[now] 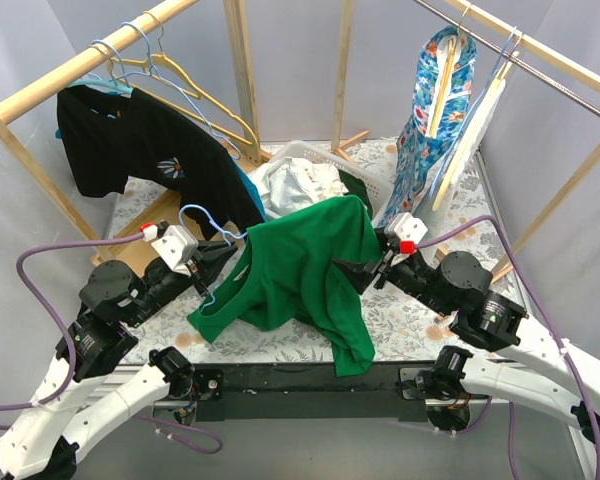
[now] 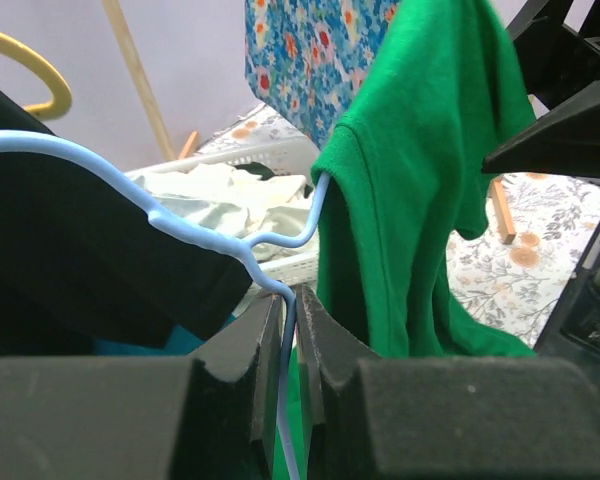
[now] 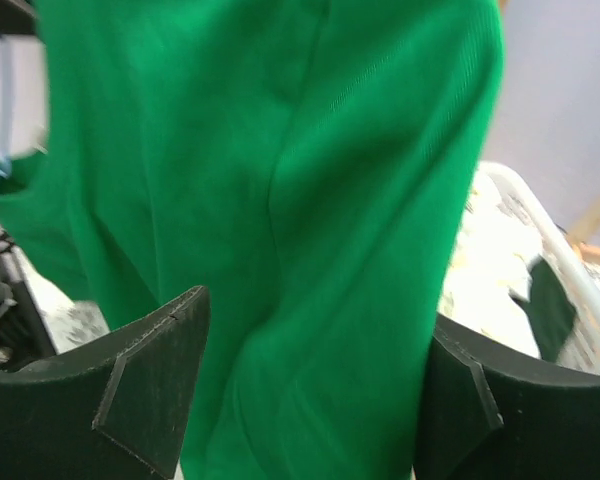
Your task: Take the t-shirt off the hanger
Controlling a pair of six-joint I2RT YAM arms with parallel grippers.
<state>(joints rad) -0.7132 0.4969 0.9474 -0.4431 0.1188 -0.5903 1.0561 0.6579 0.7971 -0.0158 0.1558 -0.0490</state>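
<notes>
Top external view: green t-shirt (image 1: pixel 310 265) hangs mid-frame off the blue hanger (image 2: pixel 195 232), its wire pinched by the left gripper (image 2: pixel 290 315). Right gripper (image 1: pixel 358 272) stands spread around loose cloth, centre right. Ungripped, the shirt could slump and snag. Fabric hides the hanger's far arm.

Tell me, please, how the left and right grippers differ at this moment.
The left gripper is shut, while the right gripper has its jaws wide apart. The left gripper clamps the thin wire of the blue hanger. The right gripper grips nothing, and the green t-shirt hangs between its open fingers. Both have black fingers and sit close to the shirt, one on each side.
</notes>
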